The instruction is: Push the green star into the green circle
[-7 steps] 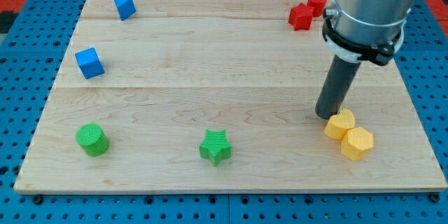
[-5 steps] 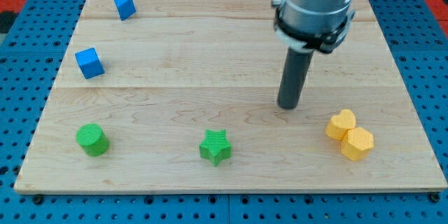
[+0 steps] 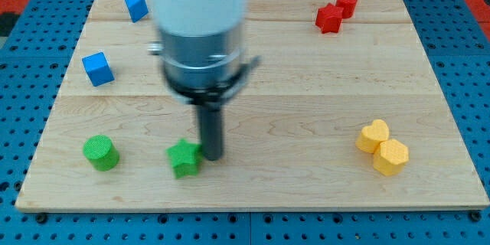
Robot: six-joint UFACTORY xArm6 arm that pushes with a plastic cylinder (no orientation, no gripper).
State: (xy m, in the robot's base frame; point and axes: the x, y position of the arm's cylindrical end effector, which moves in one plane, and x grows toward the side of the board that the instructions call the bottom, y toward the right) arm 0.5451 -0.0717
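Tip (image 3: pixel 210 157): bare rod, no claw, nothing gripped; pressed against the view's-right side of the green star (image 3: pixel 184 159).

Green star: near the board's bottom edge, apart from the green circle (image 3: pixel 100 153) at the view's left.

Risk: an off-centre push may spin the star aside, past the circle or off the wooden board (image 3: pixel 306 191).

Change: tip crossed from the right; star shifted left.

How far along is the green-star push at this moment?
Done: my tip has reached the green star and sits at its right edge in the view. In hand: pushing it towards the view's left. Left: a stretch of bare board separates the star from the green circle.
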